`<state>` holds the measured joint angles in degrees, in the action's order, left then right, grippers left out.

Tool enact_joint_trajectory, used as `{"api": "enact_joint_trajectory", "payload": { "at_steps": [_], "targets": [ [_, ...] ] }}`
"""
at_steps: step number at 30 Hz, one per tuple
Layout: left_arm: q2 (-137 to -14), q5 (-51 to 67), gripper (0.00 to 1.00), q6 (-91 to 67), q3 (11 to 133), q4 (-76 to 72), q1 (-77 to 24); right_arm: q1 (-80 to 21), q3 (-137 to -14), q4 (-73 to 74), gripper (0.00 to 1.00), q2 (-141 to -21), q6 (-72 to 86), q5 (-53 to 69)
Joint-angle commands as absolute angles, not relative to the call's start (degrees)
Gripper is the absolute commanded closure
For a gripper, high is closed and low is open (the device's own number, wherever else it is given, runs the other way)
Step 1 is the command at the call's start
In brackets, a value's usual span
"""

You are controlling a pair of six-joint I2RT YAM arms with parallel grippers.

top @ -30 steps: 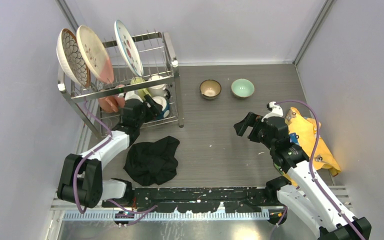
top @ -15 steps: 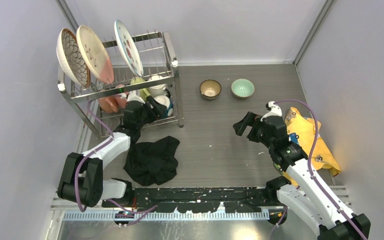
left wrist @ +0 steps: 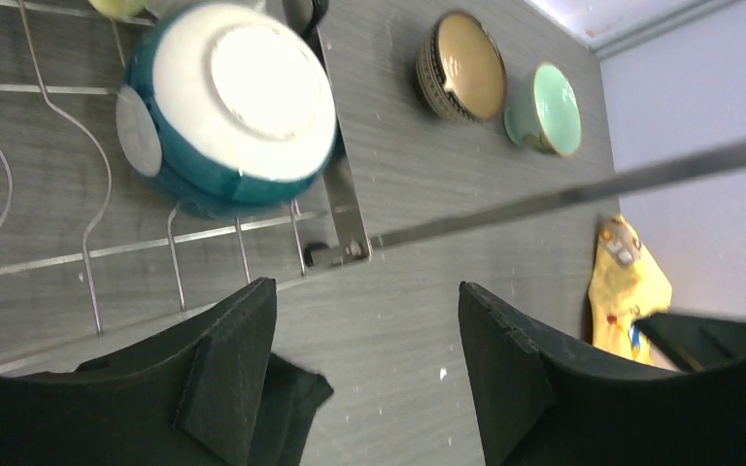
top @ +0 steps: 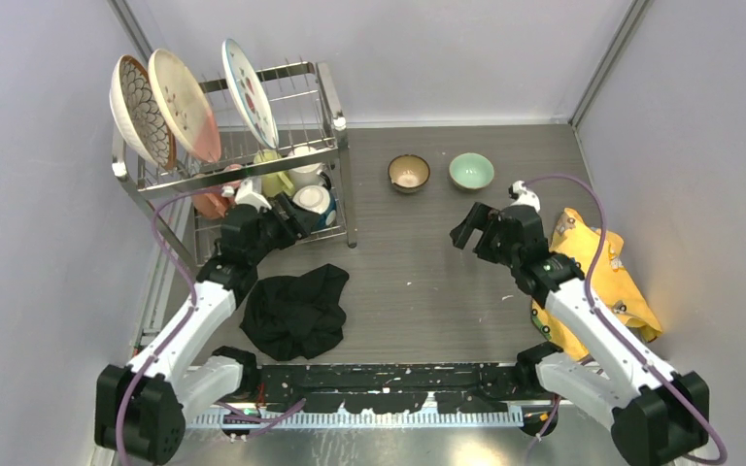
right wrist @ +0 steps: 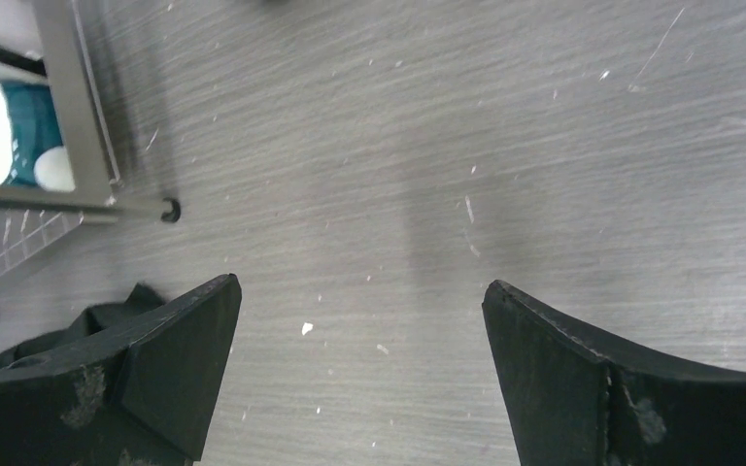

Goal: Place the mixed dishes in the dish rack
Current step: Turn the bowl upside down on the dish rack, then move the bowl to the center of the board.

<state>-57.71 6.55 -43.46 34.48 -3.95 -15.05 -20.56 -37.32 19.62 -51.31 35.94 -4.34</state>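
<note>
The big dish rack stands right in front of my left gripper. From above I see three plates standing on its top shelf. The left wrist camera misses them. It shows the blue bowl on the bottom shelf, just ahead of my open, empty fingers. My right gripper is wide open and holds nothing. The brown bowl and mint bowl sit on the table beyond it.

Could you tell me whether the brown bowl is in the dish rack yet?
Out. The brown bowl sits on the table to the right of the dish rack, beside the mint-green bowl, clear of the frame.
</note>
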Motion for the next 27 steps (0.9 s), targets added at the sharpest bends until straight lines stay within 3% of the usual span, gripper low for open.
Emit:
{"api": "enact_joint_trajectory", "payload": {
  "at_steps": [1,2,3,4,5,7,12,27],
  "targets": [
    [-52.04,13.08,0.29,-40.06,37.30,7.73,-15.29,-20.37,-45.26,17.42,0.00,-58.67,31.50,-12.28],
    [-50.93,14.63,0.28,-38.97,37.53,9.50,-15.29,-20.23,-47.20,17.99,0.00,-61.01,30.82,-14.80],
    [-49.98,16.23,0.20,-37.81,38.24,11.83,-15.29,-19.84,-49.06,18.45,0.00,-63.45,30.07,-17.10],
    [-49.06,17.29,0.05,-36.32,39.07,15.00,-15.29,-19.22,-50.75,18.61,0.00,-65.58,29.71,-18.07],
    [-48.20,18.11,0.01,-34.87,39.96,17.92,-15.29,-17.97,-52.87,18.56,0.01,-67.72,29.61,-18.25],
    [-46.30,19.52,0.00,-31.79,41.16,22.62,-15.29,-15.41,-55.16,17.40,0.05,-71.97,30.73,-17.91],
    [-39.28,20.21,0.00,-27.33,42.08,28.63,-15.29,-8.21,-60.61,13.44,0.28,-80.74,37.14,-14.80],
    [-29.82,12.56,0.00,-16.71,42.31,38.46,-15.25,0.88,-73.72,9.91,0.40,-103.55,40.80,-9.24]
  ]
}}
